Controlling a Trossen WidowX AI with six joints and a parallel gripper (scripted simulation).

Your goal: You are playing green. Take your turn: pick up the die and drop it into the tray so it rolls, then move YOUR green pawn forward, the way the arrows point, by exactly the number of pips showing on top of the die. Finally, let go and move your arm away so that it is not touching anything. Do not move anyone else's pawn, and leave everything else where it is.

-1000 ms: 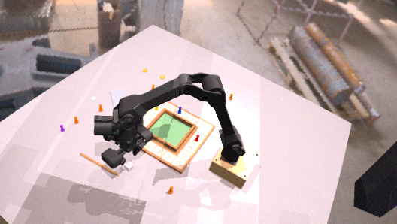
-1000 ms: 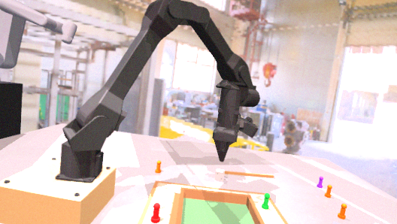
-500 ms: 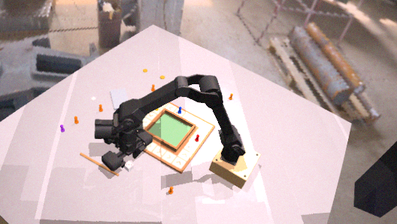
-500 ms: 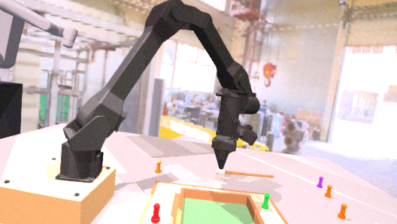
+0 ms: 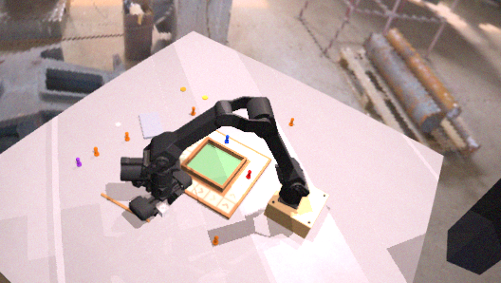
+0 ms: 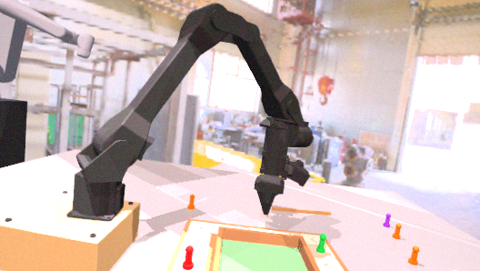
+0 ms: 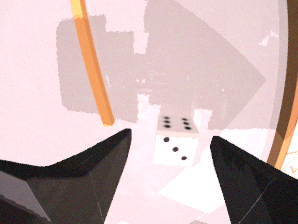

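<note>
The white die (image 5: 162,208) (image 7: 175,150) stands on the table between my fingertips in the wrist view, with a visible gap on both sides. Its broad bright face shows three pips, its narrow shaded face six. My gripper (image 5: 163,201) (image 6: 266,214) (image 7: 172,138) is open, pointing down low over the die, and holds nothing. The green pawn (image 6: 322,243) stands upright on the board (image 5: 228,209) (image 6: 200,232), beside the tray; the arm hides it in the top view. The tray (image 5: 215,163) (image 6: 259,256) has a wooden rim and a green floor.
A blue pawn (image 5: 227,139) and a red pawn (image 5: 249,175) (image 6: 188,258) stand on the board. A wooden stick (image 5: 116,201) (image 6: 300,211) (image 7: 92,65) lies near my gripper. A purple pawn (image 5: 79,162) (image 6: 387,220), several orange pawns, yellow discs and a pale card (image 5: 151,124) are around.
</note>
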